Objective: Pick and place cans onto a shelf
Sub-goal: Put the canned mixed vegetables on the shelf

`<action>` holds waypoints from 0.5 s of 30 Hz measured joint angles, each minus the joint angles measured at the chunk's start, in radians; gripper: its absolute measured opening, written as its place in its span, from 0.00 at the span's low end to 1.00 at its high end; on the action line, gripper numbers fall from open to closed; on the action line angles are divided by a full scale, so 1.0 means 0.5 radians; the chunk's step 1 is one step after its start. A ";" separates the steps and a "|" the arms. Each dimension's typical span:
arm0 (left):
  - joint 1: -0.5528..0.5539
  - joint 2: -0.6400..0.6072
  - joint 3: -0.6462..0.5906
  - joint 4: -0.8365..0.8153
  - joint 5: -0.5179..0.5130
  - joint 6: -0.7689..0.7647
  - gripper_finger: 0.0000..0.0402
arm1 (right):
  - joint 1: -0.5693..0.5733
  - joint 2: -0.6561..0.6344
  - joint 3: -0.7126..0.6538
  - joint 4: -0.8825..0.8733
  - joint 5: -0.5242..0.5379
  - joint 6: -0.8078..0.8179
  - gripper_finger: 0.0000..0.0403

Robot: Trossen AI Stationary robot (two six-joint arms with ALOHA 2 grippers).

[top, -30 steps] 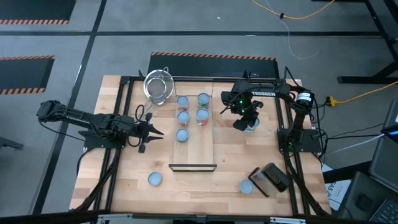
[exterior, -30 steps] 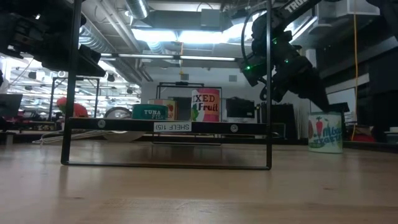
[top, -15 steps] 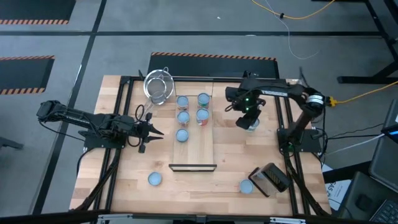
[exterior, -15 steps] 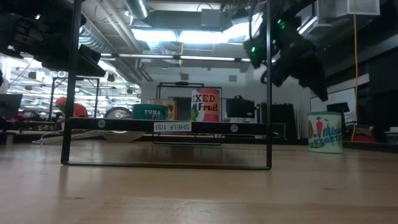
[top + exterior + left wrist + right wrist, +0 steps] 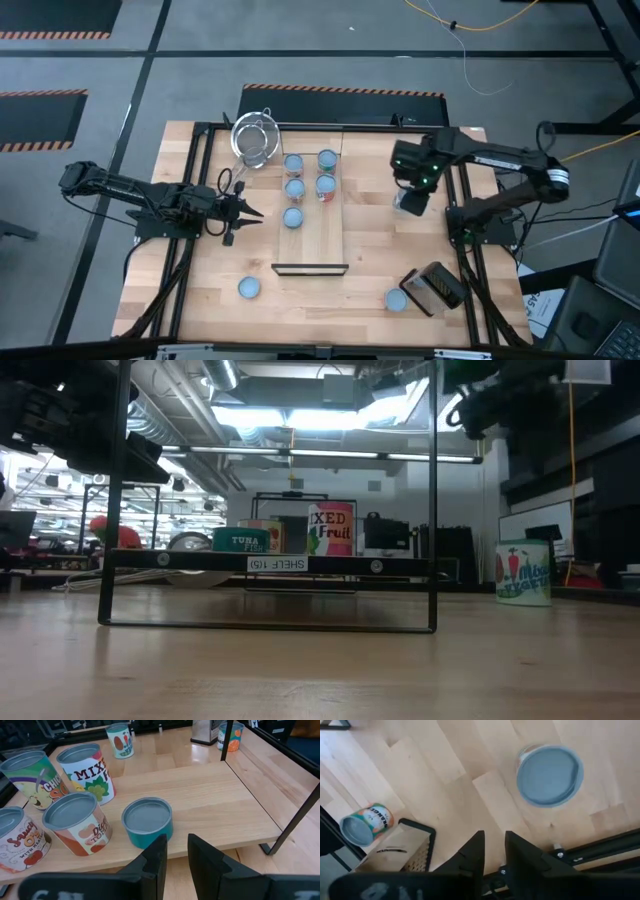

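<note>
The shelf (image 5: 312, 235) is a long light board in the middle of the table, and several cans (image 5: 294, 187) stand upright on its far half. The left wrist view shows them too, a teal can (image 5: 147, 822) nearest. A further can (image 5: 550, 775) stands on its base on the table right of the shelf. My right gripper (image 5: 493, 851) hovers well above that can, points down and is narrowly open with nothing in it. Left of the shelf, my left gripper (image 5: 177, 856) waits narrowly open, pointing at it. Two more cans (image 5: 248, 288) (image 5: 396, 299) stand near the front edge.
A wire strainer (image 5: 255, 140) lies at the shelf's far left corner. A dark box grater (image 5: 432, 288) lies at the front right beside an orange-labelled can (image 5: 365, 827). Black frame rails (image 5: 462, 190) run along the table's sides. Bare wood shows on the shelf's near half.
My right gripper has risen from just above the can right of the shelf and drawn toward the table's right edge, tipping to point more steeply down. The can stays standing where it was.
</note>
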 joint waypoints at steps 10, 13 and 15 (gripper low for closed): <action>0.000 0.000 0.000 0.000 0.000 0.000 0.17 | 0.085 -0.138 -0.177 0.034 -0.003 0.202 0.20; 0.000 0.000 0.001 0.000 0.000 -0.001 0.17 | 0.084 -0.138 -0.257 0.129 -0.003 0.196 0.20; 0.000 0.000 0.000 0.000 0.000 -0.001 0.17 | 0.084 -0.138 -0.319 0.253 -0.002 0.189 0.20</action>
